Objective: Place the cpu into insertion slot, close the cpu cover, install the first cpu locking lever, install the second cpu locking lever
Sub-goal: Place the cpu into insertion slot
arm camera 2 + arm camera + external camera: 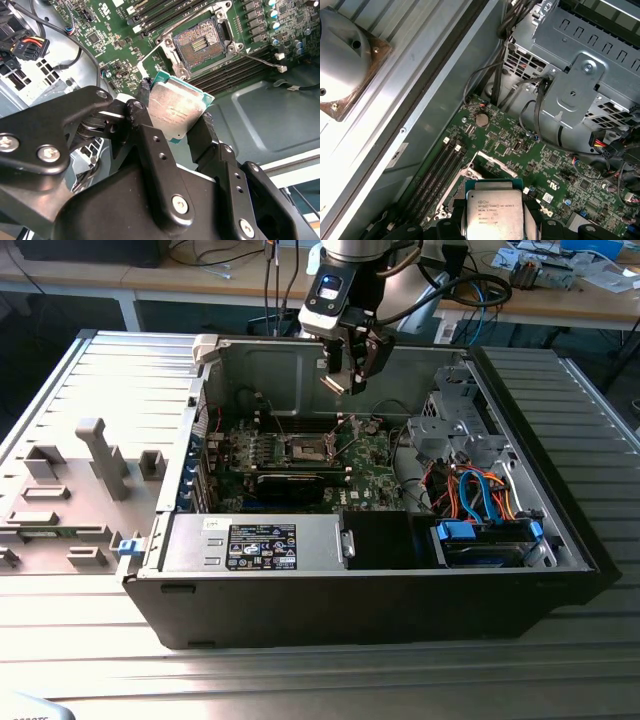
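While the insertion slot [200, 44] lies uncovered and bare on the green motherboard [100, 20] inside the computer case [350, 610], the cpu [176, 109] is held in the air above the board, apart from the slot, clamped by two opposite edges between the fingers [142, 117], silvery top showing.

Gripper [347, 383] hangs over mobo [375, 462] inside case [350, 610], cpu [175, 110] pinched btwn its fingers [150, 145], up off insertion slot [307, 448]. PSU [255, 545] sits nearer cam than mobo. Drive cage [455, 425] at exterior view's right, case panel [90, 440] at its left.
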You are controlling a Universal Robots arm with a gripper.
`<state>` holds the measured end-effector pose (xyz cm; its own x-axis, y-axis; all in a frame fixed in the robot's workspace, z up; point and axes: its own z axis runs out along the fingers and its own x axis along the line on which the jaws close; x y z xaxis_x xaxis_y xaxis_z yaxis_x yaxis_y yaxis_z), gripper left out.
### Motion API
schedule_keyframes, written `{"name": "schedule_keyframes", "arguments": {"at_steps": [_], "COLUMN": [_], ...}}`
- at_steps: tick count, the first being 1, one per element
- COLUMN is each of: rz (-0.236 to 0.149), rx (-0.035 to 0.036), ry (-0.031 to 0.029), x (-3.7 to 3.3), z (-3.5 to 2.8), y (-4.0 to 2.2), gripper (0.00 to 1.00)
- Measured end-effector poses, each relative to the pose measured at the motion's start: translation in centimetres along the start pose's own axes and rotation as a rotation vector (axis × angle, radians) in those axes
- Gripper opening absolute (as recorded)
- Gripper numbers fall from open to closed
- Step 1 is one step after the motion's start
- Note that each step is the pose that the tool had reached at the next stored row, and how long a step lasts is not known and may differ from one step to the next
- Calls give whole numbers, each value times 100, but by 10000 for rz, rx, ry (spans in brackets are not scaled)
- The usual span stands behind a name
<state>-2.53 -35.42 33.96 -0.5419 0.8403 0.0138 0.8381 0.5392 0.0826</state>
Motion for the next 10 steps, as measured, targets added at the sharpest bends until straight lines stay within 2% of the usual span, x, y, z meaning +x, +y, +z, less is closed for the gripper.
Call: {"name": "schedule_keyframes", "arguments": {"at_steps": [10], "rz": [34], "rx": [0], "ry": [-2], "x": [0], "z": [1], "y": [0], "gripper": [55]}}
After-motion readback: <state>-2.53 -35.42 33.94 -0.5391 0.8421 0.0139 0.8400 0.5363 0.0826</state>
